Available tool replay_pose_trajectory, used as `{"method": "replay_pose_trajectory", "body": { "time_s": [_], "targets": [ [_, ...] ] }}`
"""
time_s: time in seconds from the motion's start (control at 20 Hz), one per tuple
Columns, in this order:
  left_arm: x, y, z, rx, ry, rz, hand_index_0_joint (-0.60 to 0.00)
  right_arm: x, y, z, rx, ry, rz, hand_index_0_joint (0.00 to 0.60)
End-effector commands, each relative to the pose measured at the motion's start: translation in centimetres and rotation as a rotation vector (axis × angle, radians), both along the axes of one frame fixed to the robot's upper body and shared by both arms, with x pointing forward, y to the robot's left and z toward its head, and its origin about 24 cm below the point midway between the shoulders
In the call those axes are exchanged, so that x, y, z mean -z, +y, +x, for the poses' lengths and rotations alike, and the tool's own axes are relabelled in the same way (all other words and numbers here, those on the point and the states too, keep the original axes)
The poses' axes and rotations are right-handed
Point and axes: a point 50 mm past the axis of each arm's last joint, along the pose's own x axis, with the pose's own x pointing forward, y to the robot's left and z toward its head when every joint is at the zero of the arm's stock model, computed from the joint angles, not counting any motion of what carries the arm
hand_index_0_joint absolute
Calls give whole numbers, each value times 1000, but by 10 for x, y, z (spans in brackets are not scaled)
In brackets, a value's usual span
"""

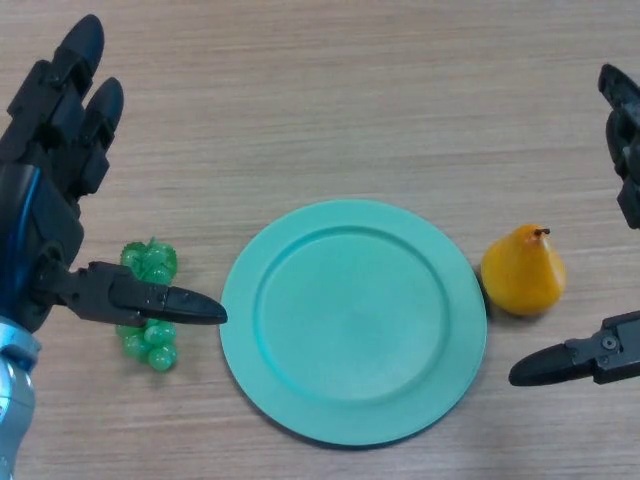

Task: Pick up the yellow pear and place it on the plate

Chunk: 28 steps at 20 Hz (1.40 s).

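Yellow pear (pixel 523 272): on the counter (pixel 330 100), just beside the right rim of the plate, stem up and tipped slightly right; not yet grasped.

Plate (pixel 250 300): teal, round, flat on the counter at centre, nothing on it.

Right hand (pixel 600 358): at the right edge, thumb stretched out low below the pear, fingers (pixel 625 140) visible above it at the frame edge; spread wide, nothing held, pear sitting in the gap but untouched.

Left hand (pixel 60 200): at the left, fingers straight and spread, thumb pointing toward the plate over a green grape bunch (pixel 150 305); holding nothing, apparently idle.

Green grape bunch: on the counter left of the plate, partly hidden under the left thumb.

Risks, as judged from here:
- Rounded, tapered pear likely to roll or squirt out if closed on off-centre, or pinched near the narrow top.
- Nudged against the plate rim, plate liable to slide.
- Low carry apt to catch the raised rim and tip the plate.
- Early release near the rim likely to let the pear roll back off.
- Left thumb drifting down apt to disturb the grapes.
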Motion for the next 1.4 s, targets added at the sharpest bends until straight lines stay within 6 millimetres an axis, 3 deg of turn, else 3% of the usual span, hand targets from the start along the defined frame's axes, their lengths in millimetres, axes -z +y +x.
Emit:
{"method": "replay_pose_trajectory", "body": {
  "time_s": [0.05, 0.35, 0.75, 1.2, 1.3, 1.35, 1.4],
  "targets": [
    [-27, 6, -11, -15, -208, 33, 0, -22, -11, 4, 4, -201, -63, 0],
    [-15, 6, -8, 12, -155, 18, 0, -9, -29, 45, 12, -220, -114, 0],
    [-14, 1, -15, 56, -97, -18, 0, 35, -41, 96, -1, -68, -154, 0],
    [-21, 2, -19, 44, -108, -36, 0, 70, -38, 119, -5, 24, -195, 0],
    [-21, 3, -19, 43, -108, -36, 0, 73, -38, 120, -4, 36, -194, 200],
    [-22, 3, -19, 42, -107, -34, 0, 75, -37, 121, -2, 42, -209, 351],
    [-22, 4, -19, 40, -107, -32, 0, 78, -37, 122, 3, 50, -221, 450]
  ]
}}
